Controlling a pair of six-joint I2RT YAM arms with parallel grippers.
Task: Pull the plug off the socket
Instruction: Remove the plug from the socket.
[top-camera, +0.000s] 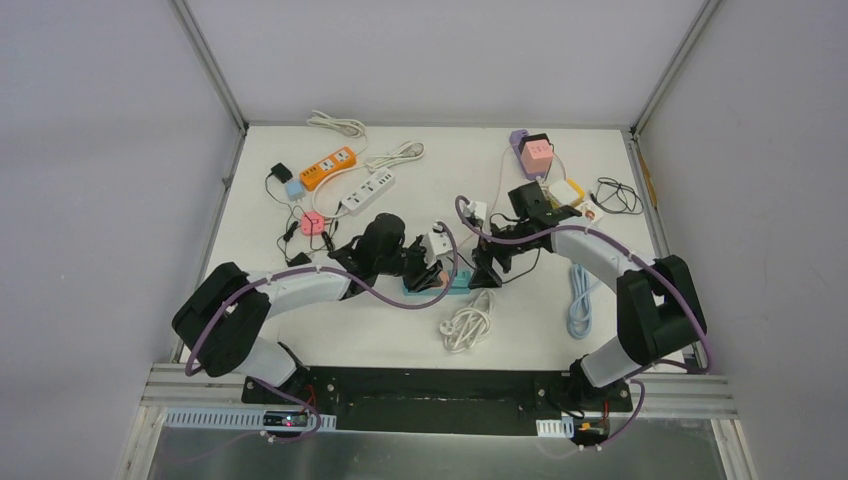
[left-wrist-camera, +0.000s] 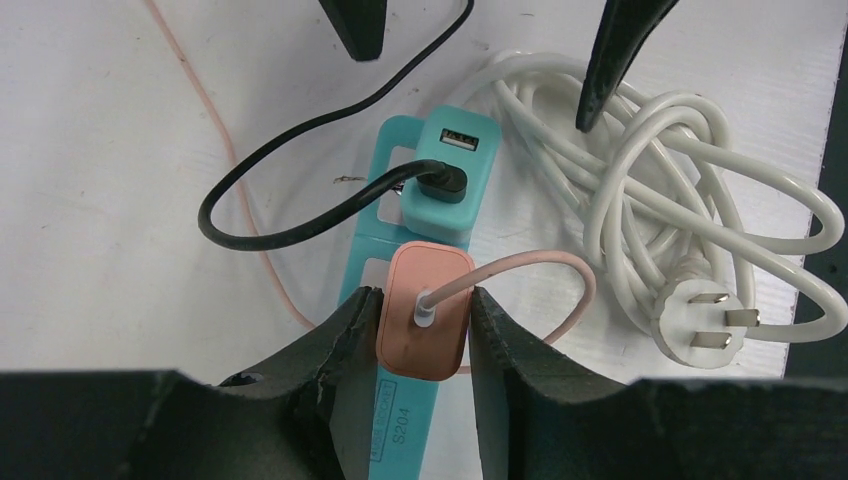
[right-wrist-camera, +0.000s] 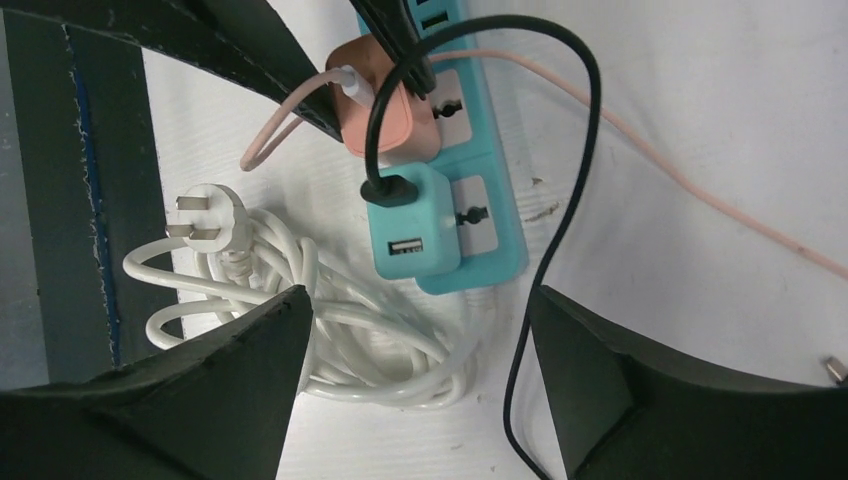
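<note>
The pink plug (left-wrist-camera: 425, 312) sits in the teal power strip (left-wrist-camera: 362, 228), in the socket next to a teal adapter (left-wrist-camera: 452, 168) that carries a black cable (left-wrist-camera: 250, 236). The left gripper (left-wrist-camera: 425, 300) is closed against the plug's two sides, fingers touching it. The right gripper (right-wrist-camera: 420, 300) hangs spread wide above the strip's adapter end, holding nothing. A coiled white cord (left-wrist-camera: 650, 180) lies just beside the strip.

Coiled white cable (top-camera: 468, 323), orange power strip (top-camera: 328, 168)
</note>
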